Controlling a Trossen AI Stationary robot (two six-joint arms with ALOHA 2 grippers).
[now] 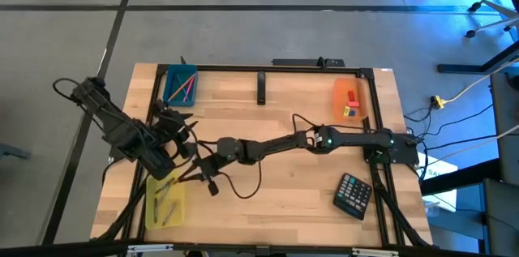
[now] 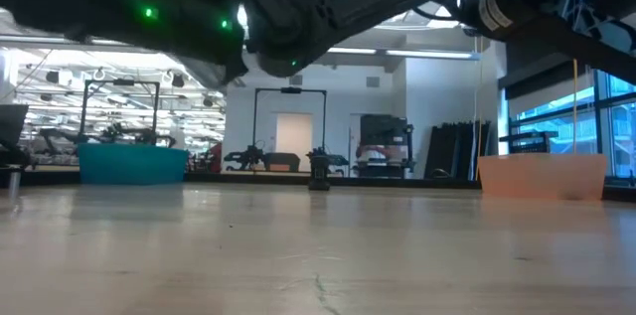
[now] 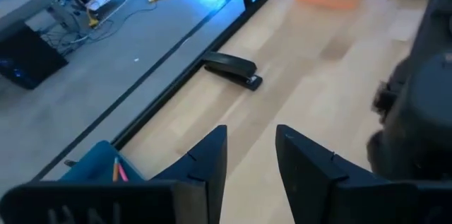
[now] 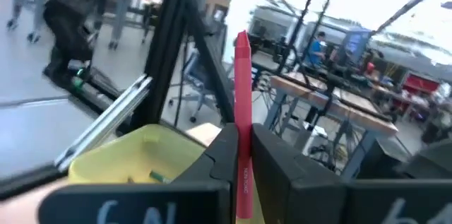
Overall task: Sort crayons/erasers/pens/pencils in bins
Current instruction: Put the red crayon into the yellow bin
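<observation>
Right gripper (image 4: pixel 242 155) reaches across toward the yellow bin (image 4: pixel 145 152), fingers pinching a red pencil (image 4: pixel 242 83) upright. It'll want to pass that stick to the left gripper before letting go. Left gripper (image 3: pixel 251 155) waits near the teal bin (image 1: pixel 180 86), fingers narrowly parted, empty.

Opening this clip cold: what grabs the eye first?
The right claw, stretched across the table toward its front left, pinches a red crayon upright just by the yellow bin. The left claw hangs open and empty at the table's left. Far back, the teal bin and orange bin already hold items.
</observation>
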